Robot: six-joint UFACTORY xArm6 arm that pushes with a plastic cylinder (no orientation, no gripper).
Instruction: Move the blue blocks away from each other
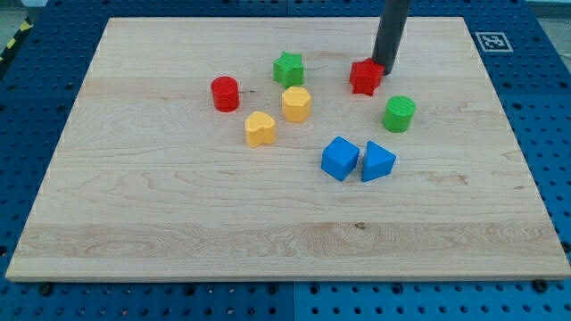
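Observation:
Two blue blocks sit side by side and touching, right of the board's middle: a blue cube (pixel 340 158) on the left and a blue triangular block (pixel 377 161) on the right. My tip (pixel 386 68) is toward the view's top, right beside a red star-shaped block (pixel 365 77), well above the blue blocks and apart from them.
A green cylinder (pixel 399 113) stands just above and right of the blue pair. A yellow hexagonal block (pixel 296 103), a yellow heart-like block (pixel 260 128), a green star block (pixel 288 68) and a red cylinder (pixel 225 94) lie to the left. All rest on the wooden board (pixel 178 223).

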